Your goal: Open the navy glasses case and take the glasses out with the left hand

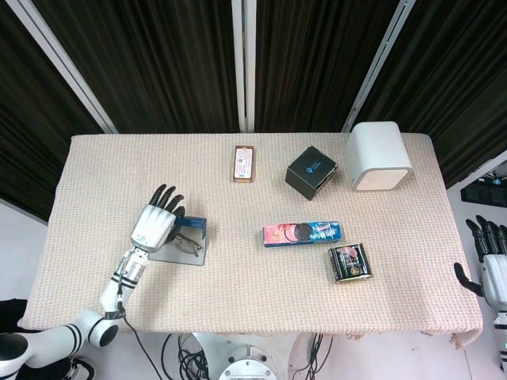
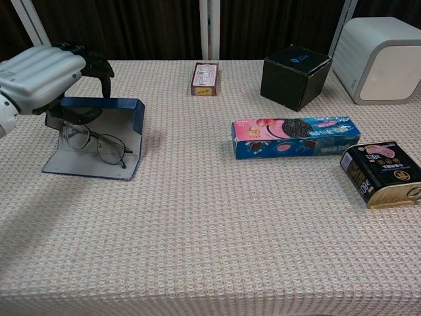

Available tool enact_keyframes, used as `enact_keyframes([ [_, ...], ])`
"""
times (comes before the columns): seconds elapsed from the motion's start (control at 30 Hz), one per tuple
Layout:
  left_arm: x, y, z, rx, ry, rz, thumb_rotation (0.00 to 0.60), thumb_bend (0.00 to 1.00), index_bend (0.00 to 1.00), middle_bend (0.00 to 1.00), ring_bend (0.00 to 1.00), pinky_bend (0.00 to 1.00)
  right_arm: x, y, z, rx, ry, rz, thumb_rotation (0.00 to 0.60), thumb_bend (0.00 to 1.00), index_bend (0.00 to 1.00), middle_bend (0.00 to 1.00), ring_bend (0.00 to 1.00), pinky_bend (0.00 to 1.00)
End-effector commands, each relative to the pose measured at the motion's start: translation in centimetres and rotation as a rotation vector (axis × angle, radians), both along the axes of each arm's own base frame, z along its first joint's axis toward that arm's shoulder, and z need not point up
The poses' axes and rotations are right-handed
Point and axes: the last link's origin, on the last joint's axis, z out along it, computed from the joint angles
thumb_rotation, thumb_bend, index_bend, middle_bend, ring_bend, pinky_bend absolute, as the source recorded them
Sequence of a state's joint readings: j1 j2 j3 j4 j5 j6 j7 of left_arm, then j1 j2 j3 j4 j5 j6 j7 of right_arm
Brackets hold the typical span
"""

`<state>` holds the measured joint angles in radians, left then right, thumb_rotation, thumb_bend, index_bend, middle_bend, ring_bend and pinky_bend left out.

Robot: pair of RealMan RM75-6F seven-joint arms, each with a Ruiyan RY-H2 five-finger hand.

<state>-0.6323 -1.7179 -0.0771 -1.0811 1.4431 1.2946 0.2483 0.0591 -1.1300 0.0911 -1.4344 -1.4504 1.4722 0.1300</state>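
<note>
The navy glasses case (image 2: 99,141) (image 1: 190,245) lies open near the table's left front, with its back wall standing upright. The glasses (image 2: 99,145) (image 1: 187,244) lie inside on the grey lining. My left hand (image 2: 43,76) (image 1: 156,223) is over the case's left rear. Its fingers (image 2: 99,62) reach past the back wall, and its thumb dips inside just above the glasses' left lens. Together they pinch the back wall. My right hand (image 1: 491,265) hangs off the table's right edge, fingers extended and holding nothing.
A blue cookie box (image 2: 295,136) and a black tin (image 2: 383,172) lie at the right front. At the back stand a small brown box (image 2: 204,78), a black cube (image 2: 295,74) and a white appliance (image 2: 381,58). Bare cloth (image 2: 197,230) fills the front middle.
</note>
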Motion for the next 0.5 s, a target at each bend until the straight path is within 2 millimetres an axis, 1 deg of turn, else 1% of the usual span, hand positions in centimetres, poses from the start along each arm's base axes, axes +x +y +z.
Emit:
enact_keyframes([
  [0.03,0.0,0.3,-0.5,-0.002,-0.002,0.003,0.6,0.42,0.57,0.23,0.08,0.1,0.0,0.0,0.0,0.002,0.001,0.0,0.6,0.3,0.0,0.0,0.0,0.0],
  [0.23,-0.2,1.5,-1.2,-0.035,0.006,0.043,0.6,0.42,0.57,0.23,0.07,0.1,0.0,0.0,-0.1,0.003,0.0,-0.002,0.6,0.3,0.0,0.0,0.0,0.0],
  [0.5,-0.2,3.1,-1.6,-0.033,0.01,0.078,0.6,0.42,0.57,0.23,0.07,0.1,-0.2,-0.2,0.1,0.001,-0.001,-0.01,0.6,0.3,0.0,0.0,0.0,0.0],
])
